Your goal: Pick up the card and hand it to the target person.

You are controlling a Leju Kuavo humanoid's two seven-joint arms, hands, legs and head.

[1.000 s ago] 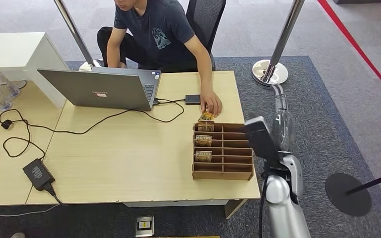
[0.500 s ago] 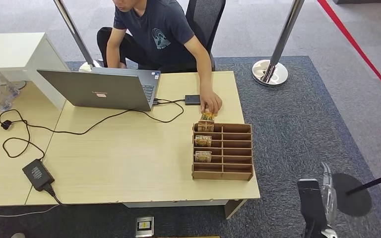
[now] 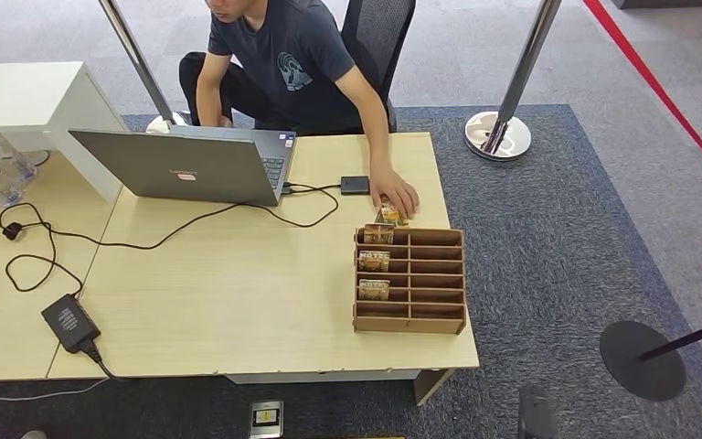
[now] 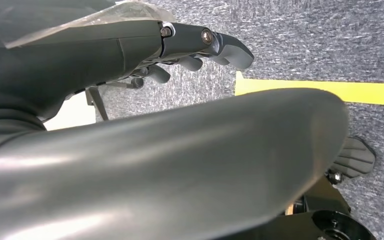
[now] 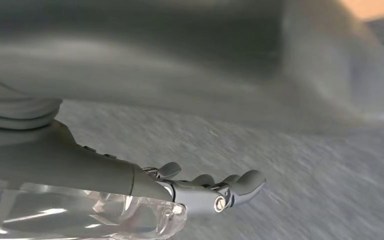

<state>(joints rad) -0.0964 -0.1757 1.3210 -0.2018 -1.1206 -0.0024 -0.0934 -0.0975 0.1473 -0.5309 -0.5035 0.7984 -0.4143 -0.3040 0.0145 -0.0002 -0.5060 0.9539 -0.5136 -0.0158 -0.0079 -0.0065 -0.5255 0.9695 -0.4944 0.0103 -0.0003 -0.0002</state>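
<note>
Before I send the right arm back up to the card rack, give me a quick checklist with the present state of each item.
1. Right hand free of load: ok, fingers apart over the carpet, nothing in them.
2. Left hand free: ok, it hangs over the carpet and holds nothing.
3. Cards available: ok, three stand in the left column of the wooden rack.
4. Rack free of people: not ok, the person's hand rests on a card at the rack's far edge.
5. Right hand clear of the table: ok, low beside the near right corner.
6. Right wrist view usable: not ok, motion-blurred.
</note>
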